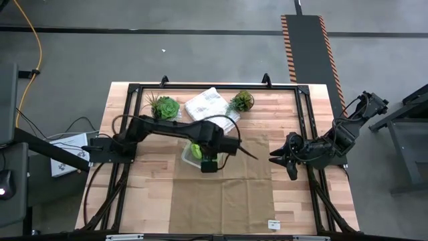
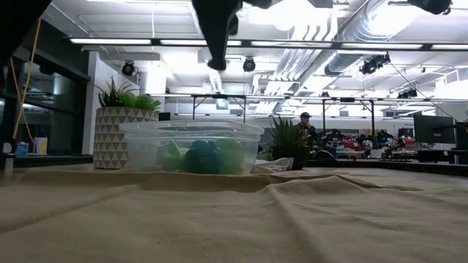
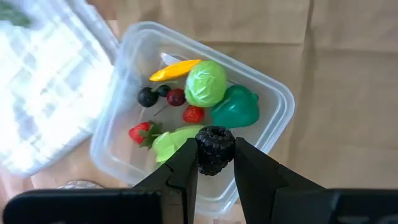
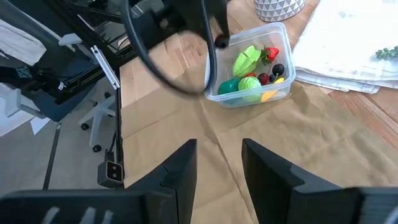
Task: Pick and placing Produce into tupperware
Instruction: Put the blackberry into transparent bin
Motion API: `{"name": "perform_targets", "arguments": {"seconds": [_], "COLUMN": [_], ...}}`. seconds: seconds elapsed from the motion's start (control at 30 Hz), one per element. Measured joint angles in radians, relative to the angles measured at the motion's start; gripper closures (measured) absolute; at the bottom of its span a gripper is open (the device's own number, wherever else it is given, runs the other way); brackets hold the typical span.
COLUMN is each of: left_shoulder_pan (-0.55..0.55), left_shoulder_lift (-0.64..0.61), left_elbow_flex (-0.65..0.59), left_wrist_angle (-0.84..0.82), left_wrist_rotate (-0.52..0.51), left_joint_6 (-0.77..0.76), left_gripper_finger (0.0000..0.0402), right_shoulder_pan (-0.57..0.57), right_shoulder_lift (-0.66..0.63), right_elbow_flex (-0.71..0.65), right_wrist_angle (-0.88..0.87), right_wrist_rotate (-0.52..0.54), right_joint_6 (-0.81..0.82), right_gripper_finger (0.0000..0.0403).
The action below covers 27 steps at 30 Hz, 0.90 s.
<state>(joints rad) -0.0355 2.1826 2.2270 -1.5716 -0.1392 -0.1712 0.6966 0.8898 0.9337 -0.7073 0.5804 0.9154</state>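
Note:
The clear tupperware (image 3: pixel 281 94) stands on the tan cloth at the table's middle (image 1: pixel 186 153). It holds several produce pieces: a light green cabbage (image 3: pixel 206 82), a dark green pepper (image 3: pixel 240 108), a yellow-orange piece (image 3: pixel 175 69), red strawberries (image 3: pixel 194 114) and dark berries (image 3: pixel 148 96). My left gripper (image 3: pixel 215 153) hangs over the container's near edge, shut on a dark brown bumpy berry (image 3: pixel 215 144). My right gripper (image 4: pixel 219 155) waits open at the table's right side (image 1: pixel 279 157), with nothing between its fingers. My left gripper pinches the dark bumpy berry by its two opposite sides (image 3: pixel 201 153) between its two fingers. The fingers come from above, pointing down. The berry is lifted clear, above the tupperware's rim (image 3: pixel 249 168).
Two potted plants (image 1: pixel 165 107) (image 1: pixel 241 101) and a folded white cloth stand along the far edge behind the container. The tan cloth (image 1: pixel 221 194) covers the near middle of the table. A person (image 2: pixel 305 123) shows far off in the room.

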Motion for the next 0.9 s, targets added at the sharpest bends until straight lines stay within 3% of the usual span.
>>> {"name": "perform_targets", "arguments": {"seconds": [0.77,0.9], "left_shoulder_pan": [0.194,0.203], "left_shoulder_lift": [-0.404,-0.448], "left_elbow_flex": [-0.005,-0.063], "left_wrist_angle": [0.001,0.002], "left_wrist_rotate": [0.060,0.059], "left_joint_6": [-0.009,-0.008], "left_gripper_finger": [0.0323,0.0323], "right_shoulder_pan": [-0.003,-0.003], "right_shoulder_lift": [0.000,0.000], "right_elbow_flex": [0.000,0.000], "right_wrist_angle": [0.039,0.039], "right_wrist_rotate": [0.022,0.044], "right_joint_6": [0.016,0.019], "right_gripper_finger": [0.0284,0.0284]}}
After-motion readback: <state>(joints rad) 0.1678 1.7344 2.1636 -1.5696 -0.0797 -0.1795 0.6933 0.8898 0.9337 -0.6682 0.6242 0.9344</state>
